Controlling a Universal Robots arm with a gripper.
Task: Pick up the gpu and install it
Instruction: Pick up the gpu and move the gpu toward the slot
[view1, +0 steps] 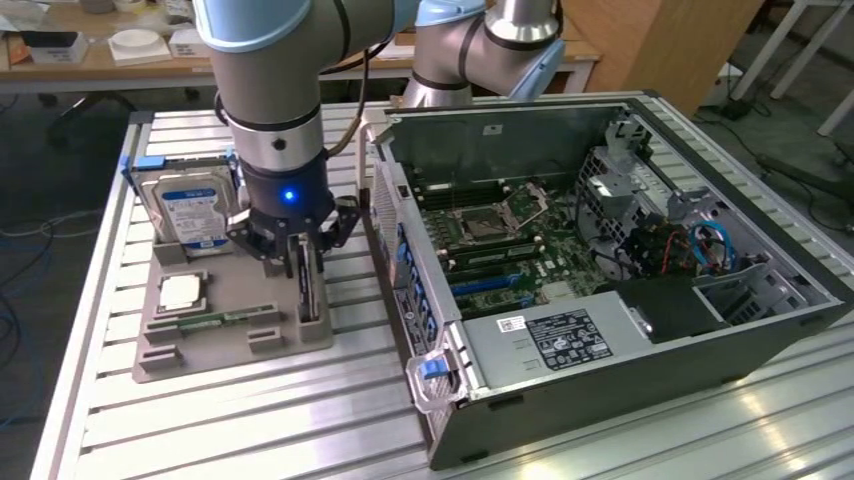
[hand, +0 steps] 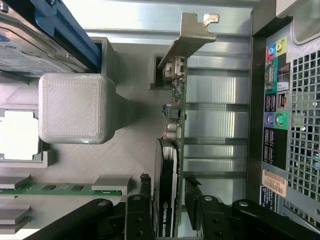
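Two jaws part open astride the gpu (hand: 166, 200) top edge; bare table (hand: 215, 90) between tray (hand: 130, 115) and case (hand: 300, 100).

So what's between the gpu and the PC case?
Just bare table slats. In the wrist view, nothing sits in the gap between the gpu and the case.

Tool (view1: 302, 266) at centre left of the exterior frame, upright hard drive (view1: 191, 208) close on its left, computer case (view1: 601, 390) wall close on its right, narrow strip of desk (view1: 267, 430) between tray (view1: 214, 360) and case, open desk lower left, case top open.
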